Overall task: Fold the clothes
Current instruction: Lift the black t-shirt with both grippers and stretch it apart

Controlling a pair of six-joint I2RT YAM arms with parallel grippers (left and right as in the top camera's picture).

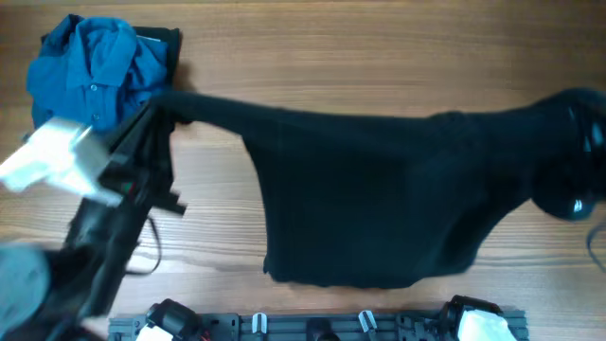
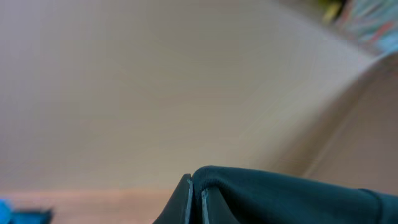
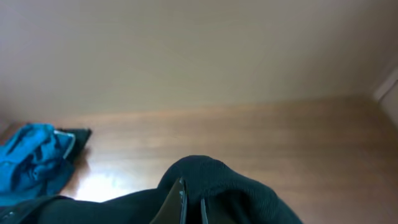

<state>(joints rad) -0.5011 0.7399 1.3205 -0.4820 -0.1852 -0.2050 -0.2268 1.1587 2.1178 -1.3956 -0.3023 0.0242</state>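
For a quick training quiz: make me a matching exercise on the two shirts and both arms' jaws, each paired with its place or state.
1 black shirt
2 blue shirt
3 left jaws
4 right jaws

A crumpled, far left corner
B shut on the black shirt's right end
C stretched out, held at both ends
D shut on the black shirt's left end

Pairs: 1-C, 2-A, 3-D, 4-B

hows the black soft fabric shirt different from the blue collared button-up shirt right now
Pose: the black soft fabric shirt is stretched wide over the wooden table; the blue collared button-up shirt is bunched in a heap at its far left corner. Hold: the left gripper and right gripper each pinch an end of the black shirt; neither holds the blue one. Both are soft garments.
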